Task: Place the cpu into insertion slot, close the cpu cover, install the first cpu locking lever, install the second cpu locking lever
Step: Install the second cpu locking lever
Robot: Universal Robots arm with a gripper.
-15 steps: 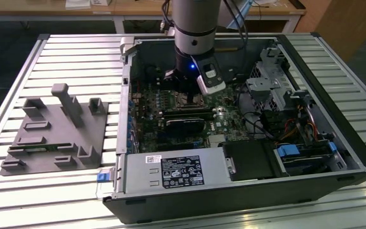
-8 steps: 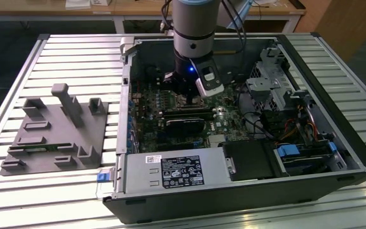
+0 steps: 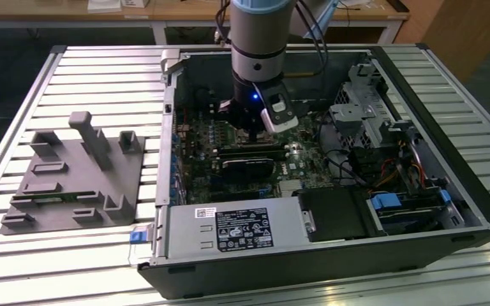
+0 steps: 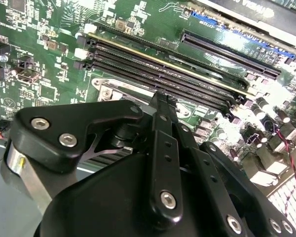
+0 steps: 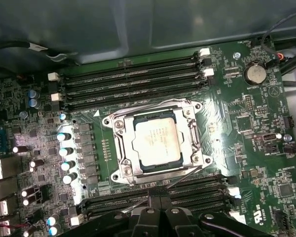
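Black gripper [image 5: 160,200] links fill the first wrist view's foreground, jaws pressed together on nothing, just beside the insertion slot [image 5: 119,148]; cpu [image 5: 156,143] seated, cpu cover [image 5: 195,136] down around it, a thin lever [image 5: 180,177] apparently unlatched. Second wrist view: gripper [image 4: 160,101] over memory slots [image 4: 163,69]. Exterior view: arm [image 3: 258,38] inside computer case [image 3: 449,159].

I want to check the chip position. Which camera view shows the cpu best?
The first wrist view: the cpu lies unobstructed from above, inside its silvery frame. In the exterior view the arm stands over that area. In the second wrist view the gripper blocks most of it.
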